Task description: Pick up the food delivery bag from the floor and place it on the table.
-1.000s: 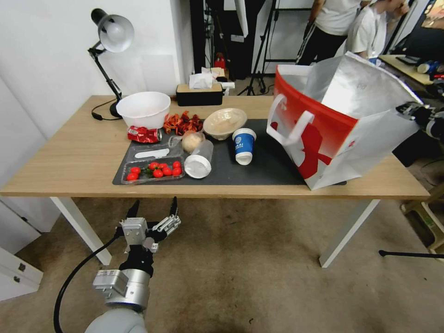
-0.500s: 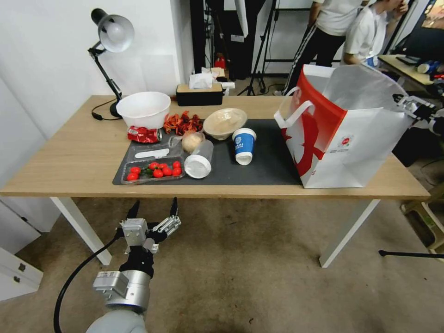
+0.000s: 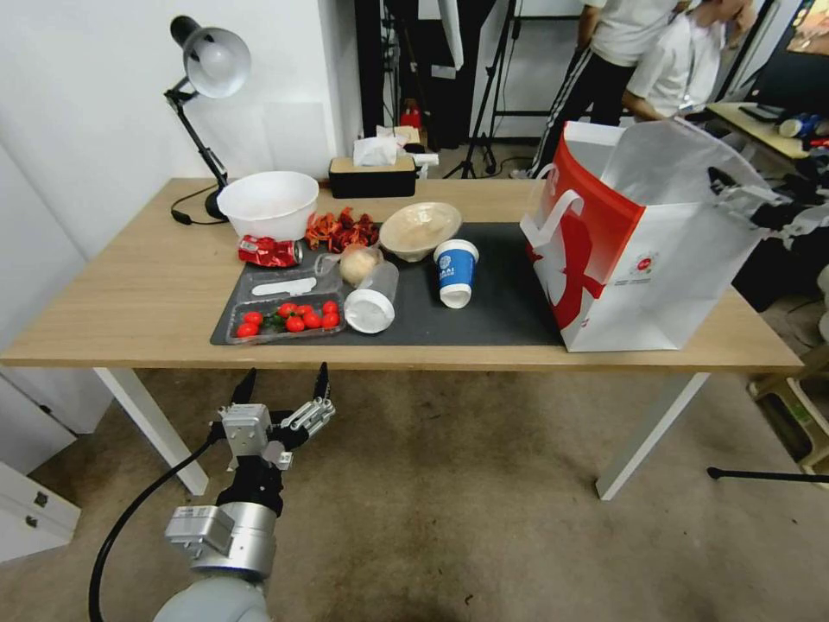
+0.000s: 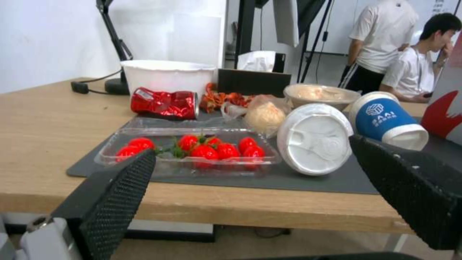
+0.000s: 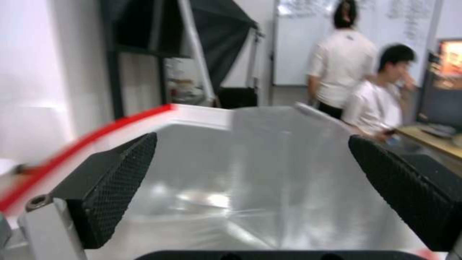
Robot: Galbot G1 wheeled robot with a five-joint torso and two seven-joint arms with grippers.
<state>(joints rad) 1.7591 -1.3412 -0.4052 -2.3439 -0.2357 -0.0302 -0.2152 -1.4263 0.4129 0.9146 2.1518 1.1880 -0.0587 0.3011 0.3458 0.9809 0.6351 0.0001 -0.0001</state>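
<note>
My left tool (image 3: 283, 385) hangs low in front of the tabletop (image 3: 129, 294), over the floor (image 3: 449, 501), with its fingers (image 4: 118, 191) spread apart and nothing between them. Ahead of it on the dark grey mat (image 3: 501, 311) lie a clear tray of cherry tomatoes (image 3: 289, 318), a tipped white-lidded cup (image 3: 372, 301) and a blue paper cup (image 3: 455, 272). Farther right, the food delivery bag (image 3: 643, 259) stands upright on the tabletop's right end, partly on the mat, its mouth open. My right tool (image 5: 250, 180) sits just above the bag's foil-lined opening, fingers (image 5: 113, 180) wide apart and holding nothing.
</note>
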